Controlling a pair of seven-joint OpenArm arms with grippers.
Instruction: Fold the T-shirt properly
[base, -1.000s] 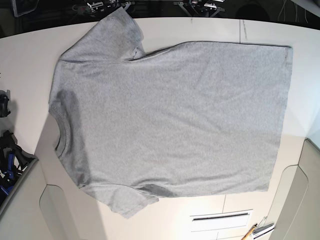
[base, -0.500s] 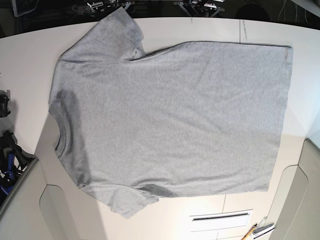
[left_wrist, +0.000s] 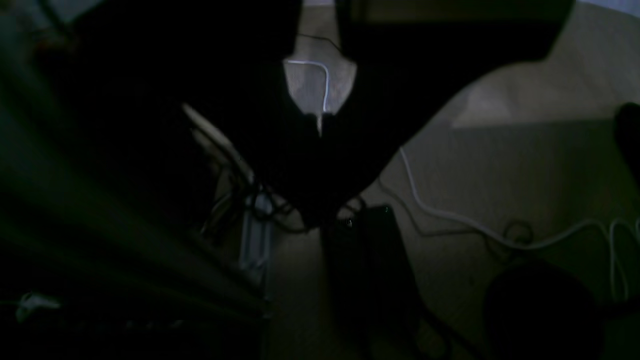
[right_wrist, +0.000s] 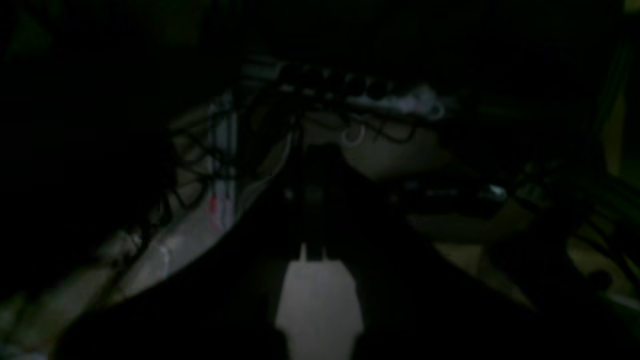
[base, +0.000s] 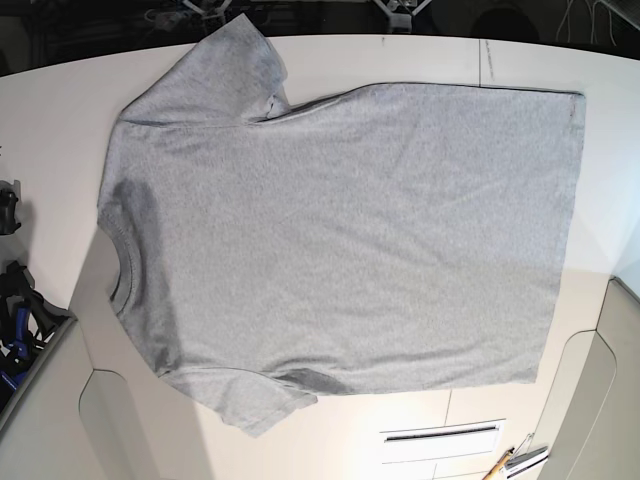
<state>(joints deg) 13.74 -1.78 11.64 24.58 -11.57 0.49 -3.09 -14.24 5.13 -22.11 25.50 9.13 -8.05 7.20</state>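
- Nothing on the table (base: 40, 120) has shifted since earlier; T-shirt (base: 340, 240) lies flat, plain side up, unfolded, ready for first fold.
- Left gripper (left_wrist: 320, 130) and right gripper (right_wrist: 312, 250): both clenched empty, already moving, still well apart from the shirt, over floor cables (left_wrist: 450, 215).

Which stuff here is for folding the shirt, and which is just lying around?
For the job:
- T-shirt, spread flat, plain side up
- table under it

Just lying about:
- white cable on the floor
- pencil-like stick at the bottom edge
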